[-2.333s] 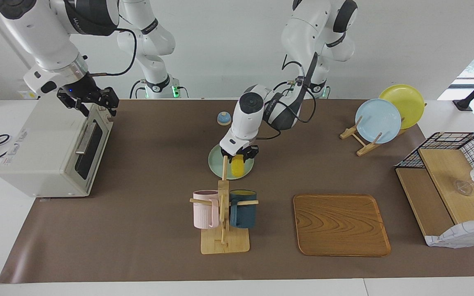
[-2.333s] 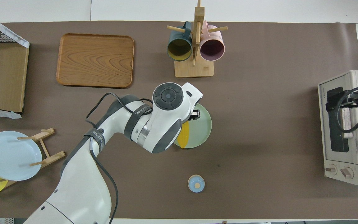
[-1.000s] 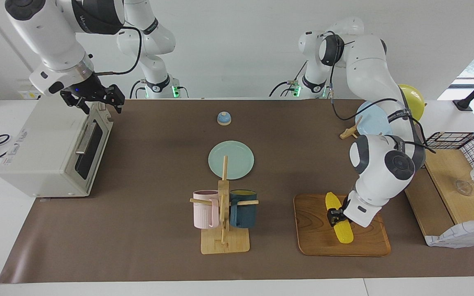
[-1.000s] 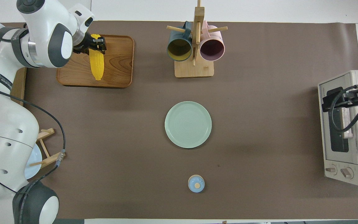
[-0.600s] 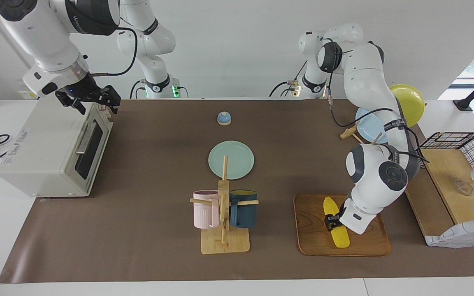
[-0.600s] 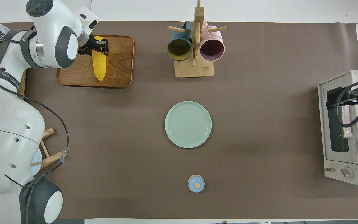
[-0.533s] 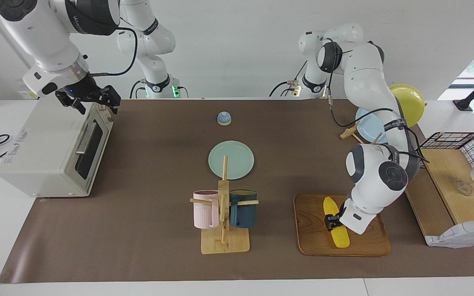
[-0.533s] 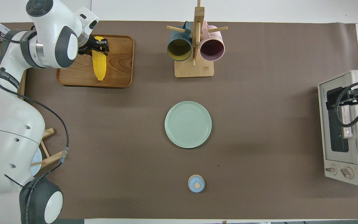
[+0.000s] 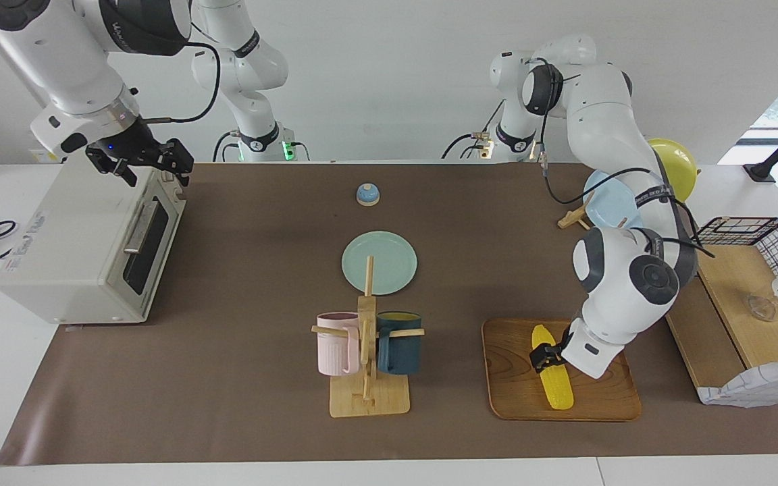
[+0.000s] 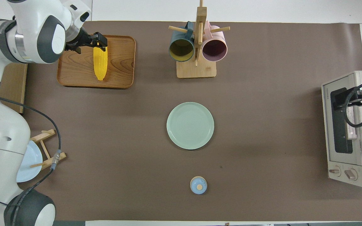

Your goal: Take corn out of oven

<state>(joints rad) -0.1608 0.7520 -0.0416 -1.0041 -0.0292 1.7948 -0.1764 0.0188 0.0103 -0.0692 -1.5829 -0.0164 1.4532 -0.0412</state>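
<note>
A matte brown mat [image 9: 261,283] covers the white table. On it, the rounded-corner wooden tray [image 9: 517,391] with visible grain holds the corn [image 9: 554,381], a knobbly yellow cob lying flat. The left gripper [image 9: 543,356] hangs over the cob's blunt end, fingers spread and released. At the right arm's end, the right gripper [image 9: 138,162] waits, open, over the boxy cream oven [image 9: 71,250], whose dark glass door is closed.

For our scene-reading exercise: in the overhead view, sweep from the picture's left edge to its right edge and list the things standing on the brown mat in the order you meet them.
Wooden shelf → plate rack with plates → wooden tray with the corn lying on it → mug rack → green plate, with the small blue bell in the same span nearer the robots → oven.
</note>
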